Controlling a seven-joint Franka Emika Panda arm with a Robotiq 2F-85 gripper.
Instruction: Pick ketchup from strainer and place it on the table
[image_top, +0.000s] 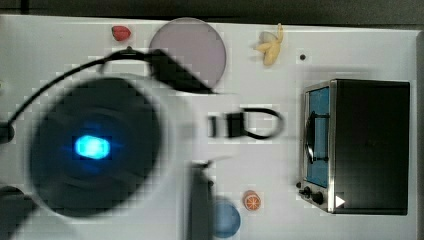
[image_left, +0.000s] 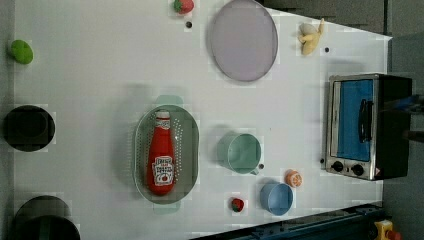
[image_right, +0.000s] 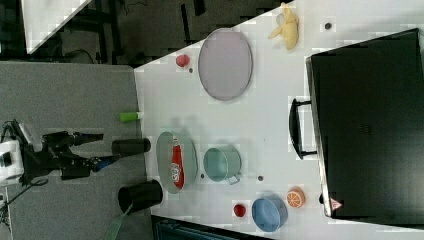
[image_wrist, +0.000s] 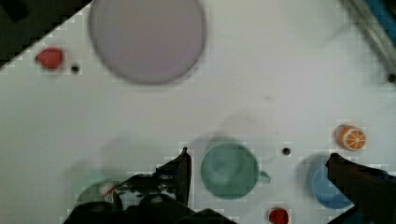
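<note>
Top view: the arm's dark bulk covers the top view's left; one toaster oven (image_top: 367, 145) sits at the top view's right on the table (image_top: 50, 45).
Left view: ketchup (image_left: 161, 154) lies lengthwise inside the strainer (image_left: 190, 137), cap toward the far side. One bottle, one strainer, two strawberries, two cups.
Right view: gripper (image_right: 102, 148) hangs well apart from the strainer, off the table's edge at the right view's left.
Wrist view: fingers (image_wrist: 180, 172) spread wide, pinching nothing.
Progress: nothing done; reach, grasp, lift and placing all remain.
</note>
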